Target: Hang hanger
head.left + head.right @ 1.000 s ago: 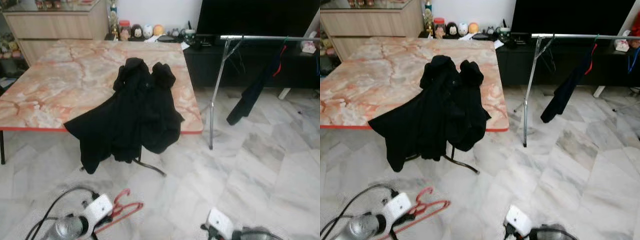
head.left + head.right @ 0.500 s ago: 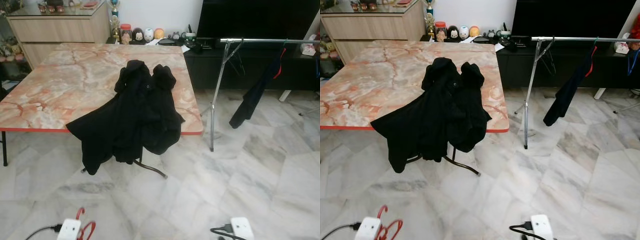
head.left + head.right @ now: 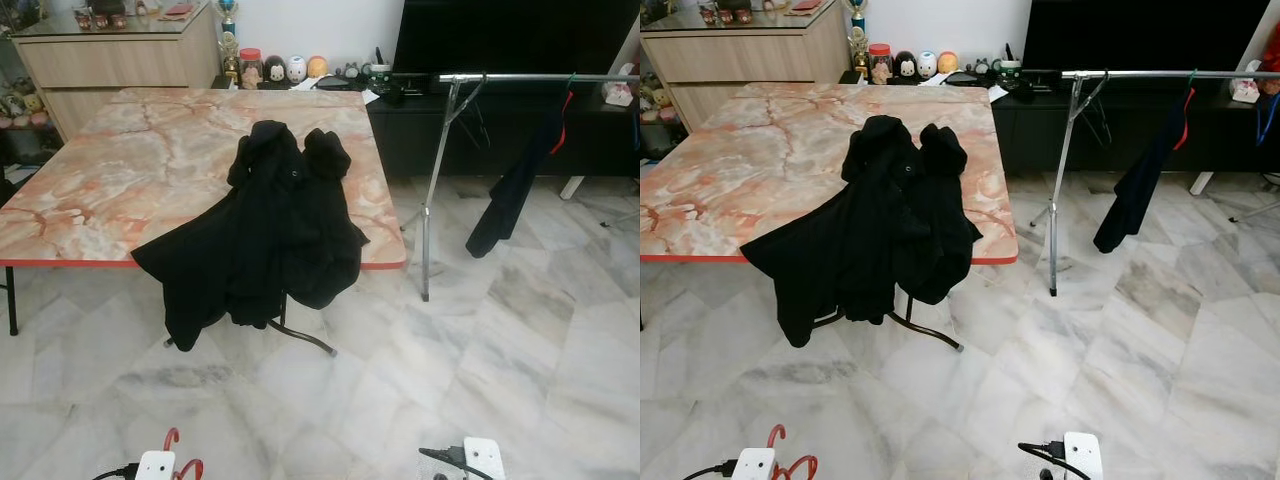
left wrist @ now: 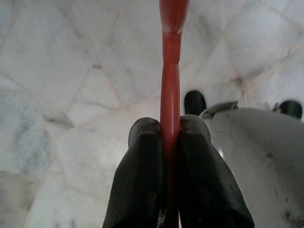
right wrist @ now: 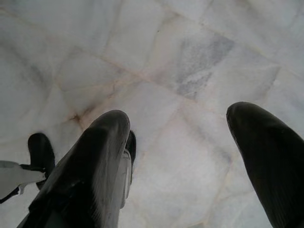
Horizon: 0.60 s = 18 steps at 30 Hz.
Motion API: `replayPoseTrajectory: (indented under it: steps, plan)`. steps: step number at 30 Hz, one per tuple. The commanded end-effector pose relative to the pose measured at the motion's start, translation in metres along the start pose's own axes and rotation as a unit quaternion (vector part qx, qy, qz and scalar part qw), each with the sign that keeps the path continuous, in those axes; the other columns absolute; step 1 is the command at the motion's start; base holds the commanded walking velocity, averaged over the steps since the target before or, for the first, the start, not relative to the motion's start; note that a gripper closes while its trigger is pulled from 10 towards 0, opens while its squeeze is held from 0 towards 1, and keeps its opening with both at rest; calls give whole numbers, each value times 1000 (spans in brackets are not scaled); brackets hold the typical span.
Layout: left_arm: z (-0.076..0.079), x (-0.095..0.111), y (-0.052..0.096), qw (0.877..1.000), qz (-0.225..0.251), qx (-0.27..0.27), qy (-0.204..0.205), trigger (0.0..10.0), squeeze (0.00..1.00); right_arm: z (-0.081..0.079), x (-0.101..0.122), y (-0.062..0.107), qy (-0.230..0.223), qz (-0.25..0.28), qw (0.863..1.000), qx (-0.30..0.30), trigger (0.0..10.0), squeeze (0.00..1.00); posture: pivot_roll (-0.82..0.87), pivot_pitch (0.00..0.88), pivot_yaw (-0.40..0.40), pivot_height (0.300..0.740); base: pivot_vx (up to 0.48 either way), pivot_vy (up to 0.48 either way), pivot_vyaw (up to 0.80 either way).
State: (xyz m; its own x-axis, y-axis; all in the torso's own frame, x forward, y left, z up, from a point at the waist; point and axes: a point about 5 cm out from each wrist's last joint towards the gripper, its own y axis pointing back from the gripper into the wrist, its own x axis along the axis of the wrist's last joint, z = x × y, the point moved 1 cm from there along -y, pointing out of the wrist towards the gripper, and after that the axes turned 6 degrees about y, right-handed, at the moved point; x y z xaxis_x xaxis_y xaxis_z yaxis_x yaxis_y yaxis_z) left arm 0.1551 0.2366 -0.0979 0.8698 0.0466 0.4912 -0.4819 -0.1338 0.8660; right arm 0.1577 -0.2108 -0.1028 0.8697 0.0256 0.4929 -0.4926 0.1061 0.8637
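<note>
A red hanger (image 4: pixel 170 85) is clamped between the two black fingers of my left gripper (image 4: pixel 164 124), low over the marble floor. Its red hook (image 3: pixel 172 441) pokes up beside my left wrist's white housing (image 3: pixel 155 466) at the bottom edge of the eye views. My right gripper (image 5: pixel 178 118) hangs open over the floor with nothing between its fingers. A silver clothes rail (image 3: pixel 520 77) on a thin pole (image 3: pixel 425 230) stands ahead to the right. A dark garment (image 3: pixel 510 195) hangs from the rail.
A marble-topped table (image 3: pixel 110 170) stands ahead on the left, with a black jacket (image 3: pixel 265 220) draped over its near edge. Behind are a wooden cabinet (image 3: pixel 120 45), small figurines (image 3: pixel 285 68) and a black TV stand (image 3: pixel 500 130). Pale tiled floor (image 3: pixel 520 340) lies between me and the rail.
Both arms have dropped towards the bottom edge of the eye views, so less of the red hanger shows. The camera has tilted up slightly.
</note>
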Motion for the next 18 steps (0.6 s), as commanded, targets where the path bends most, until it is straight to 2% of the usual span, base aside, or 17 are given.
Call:
replayPoseTrajectory:
  steps: [1, 3, 4, 10, 14, 18]
  plan:
    - [-1, -4, 0, 1000, -12, 14, -2, 10000, 0, 1, -3, 0, -12, -9, 1000, -4, 10000, 0, -75, 0, -18, 740, 0, 0, 0]
    - [-2, -4, 0, 1000, -13, 19, -1, 10000, 0, 2, -4, 0, -20, -11, 1000, -6, 10000, 0, -76, 0, -16, 740, 0, -137, 0]
    - [-2, -5, 0, 1000, -15, 20, -4, 10000, 0, 2, -7, 1, 9, -23, 1000, -2, 10000, 0, -77, 0, -15, 740, 0, -289, 0]
    - [-2, -8, 1, 999, -20, 23, -15, 10000, 0, 6, -15, 2, 39, -40, 998, -2, 10000, 0, -76, 0, -10, 740, 0, -287, 0]
    - [-3, -9, 1, 999, -22, 24, -26, 10000, 0, -2, -39, 7, 32, -60, 998, 1, 10000, 0, -68, 0, -11, 740, 0, -289, 0]
    - [-5, -11, 1, 999, -26, 25, -31, 10000, 0, -2, -44, 8, 29, -66, 997, 2, 10000, 0, -73, 0, -3, 740, 0, -311, 0]
